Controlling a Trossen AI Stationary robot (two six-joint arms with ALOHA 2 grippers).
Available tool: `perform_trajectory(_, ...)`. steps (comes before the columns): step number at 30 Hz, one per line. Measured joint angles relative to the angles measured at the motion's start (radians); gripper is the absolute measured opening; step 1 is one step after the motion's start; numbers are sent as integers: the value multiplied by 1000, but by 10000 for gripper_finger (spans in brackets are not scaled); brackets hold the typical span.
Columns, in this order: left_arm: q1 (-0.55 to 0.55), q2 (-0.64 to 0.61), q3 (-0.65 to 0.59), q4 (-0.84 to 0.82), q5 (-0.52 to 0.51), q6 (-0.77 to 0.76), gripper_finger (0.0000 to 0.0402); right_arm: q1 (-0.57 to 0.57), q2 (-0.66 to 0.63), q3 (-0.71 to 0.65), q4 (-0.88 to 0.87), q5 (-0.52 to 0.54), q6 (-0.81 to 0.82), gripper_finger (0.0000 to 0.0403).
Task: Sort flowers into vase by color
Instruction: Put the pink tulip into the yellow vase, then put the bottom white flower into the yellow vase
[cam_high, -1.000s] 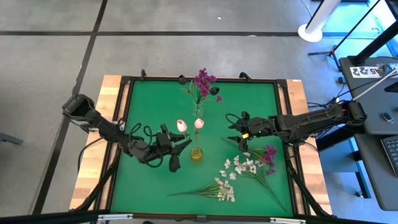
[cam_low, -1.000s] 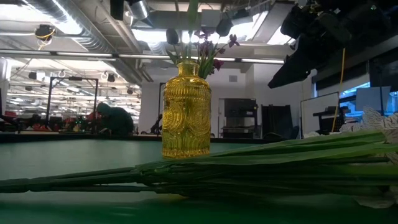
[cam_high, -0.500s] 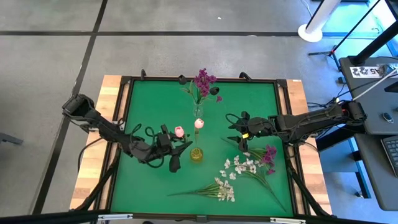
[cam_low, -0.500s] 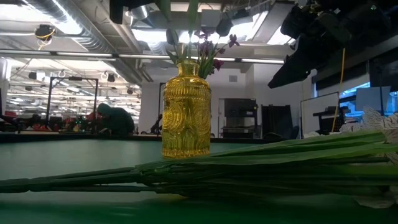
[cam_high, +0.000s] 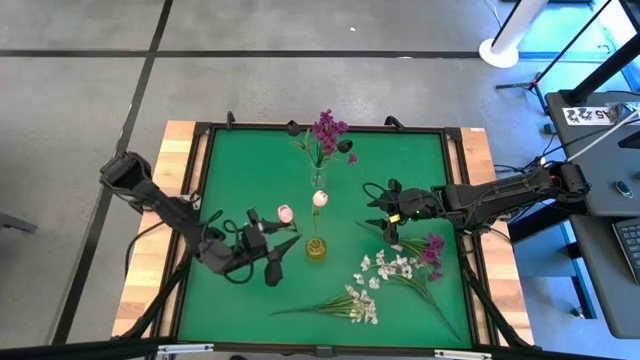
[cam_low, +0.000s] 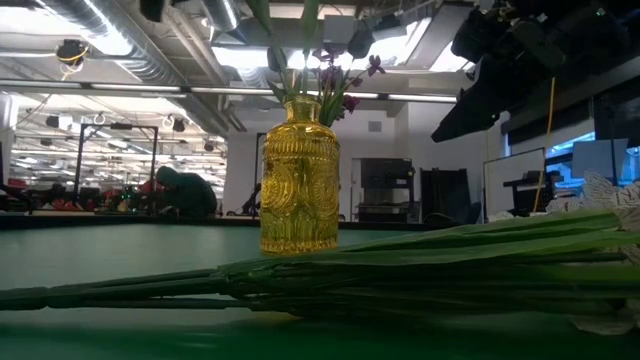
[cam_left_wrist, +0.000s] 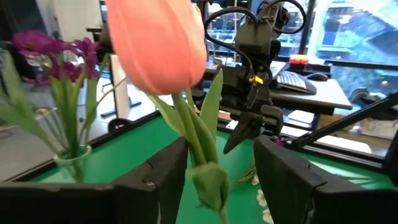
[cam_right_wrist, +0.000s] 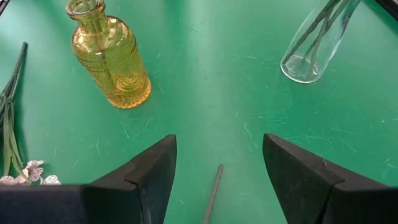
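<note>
The left gripper (cam_high: 268, 258) hovers left of the yellow vase (cam_high: 316, 248), fingers spread, with a pink tulip (cam_left_wrist: 158, 43) standing between them; whether they touch its stem cannot be told. A second tulip (cam_high: 320, 198) leans from the yellow vase. Behind it, the clear vase (cam_high: 318, 179) holds purple flowers (cam_high: 327, 130). The right gripper (cam_high: 384, 213) waits open and empty. White sprays (cam_high: 385, 267) lie on the table (cam_high: 400, 160), their stems blocking much of the low view.

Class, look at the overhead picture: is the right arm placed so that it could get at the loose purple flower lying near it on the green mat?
Probably yes. The right gripper hovers with fingers open short of the purple flower, which lies uncovered on the mat, beside the white sprays; nothing stands between them.
</note>
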Motion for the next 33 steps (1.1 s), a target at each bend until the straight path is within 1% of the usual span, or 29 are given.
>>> perform_trajectory(7, -96, 0, 0, -6, -166, 21, 183, 0, 0, 0, -1, 0, 5, 238)
perform_trajectory(10, -132, 0, 0, -5, -198, 16, 183, 0, 0, 0, -1, 0, 7, 238)
perform_trajectory(12, -152, 0, 0, -6, -197, -17, 183, 0, 0, 0, -1, 0, 8, 238)
perform_trajectory(14, -164, 0, 0, -6, -154, -68, 183, 0, 0, 0, -1, 0, 8, 238)
perform_trajectory(19, -162, 28, 2, -7, 28, -196, 183, 0, 0, 0, 0, 0, 8, 238)
perform_trajectory(22, -145, 72, 41, -54, 115, -259, 183, 0, 0, 0, 0, 0, 11, 238)
perform_trajectory(27, -115, 170, 180, -224, 194, -306, 183, 0, 0, 0, 1, 0, 11, 238)
perform_trajectory(31, -92, 248, 319, -355, 278, -324, 183, 0, 0, 0, -5, 0, 11, 238)
perform_trajectory(33, -86, 289, 388, -419, 302, -324, 183, 0, 0, 0, -20, 0, 11, 238)
